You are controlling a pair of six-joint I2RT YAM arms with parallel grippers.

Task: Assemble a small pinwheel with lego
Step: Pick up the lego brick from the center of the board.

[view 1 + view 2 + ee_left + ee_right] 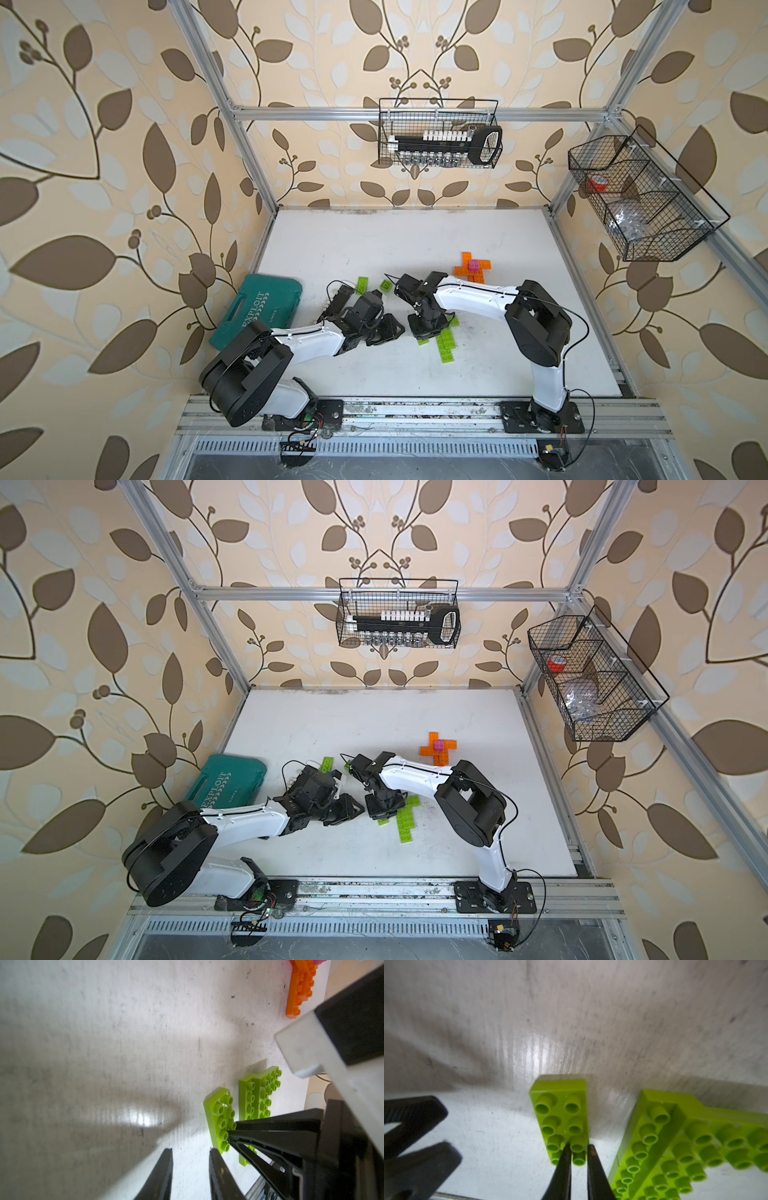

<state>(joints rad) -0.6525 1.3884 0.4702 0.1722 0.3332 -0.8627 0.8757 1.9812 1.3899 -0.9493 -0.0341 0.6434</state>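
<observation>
Right pincer (579, 1147) stands narrow, its tips seemingly pinching one stud row of a lime-green oblong brick (560, 1109) that lies flat on the tabletop (374, 241); blur hides the exact contact. Left pincer (191, 1150) is slightly parted and holds nothing. Just beside that brick, near the front middle, lies the biggest piece, a lime-green slab (445, 347) of joined bricks. Farther back sits an orange cross (460, 271) with a pink square brick (473, 264) on its centre. Another lime-green brick (362, 284) and a small green square (387, 285) lie near each other, loose.
</observation>
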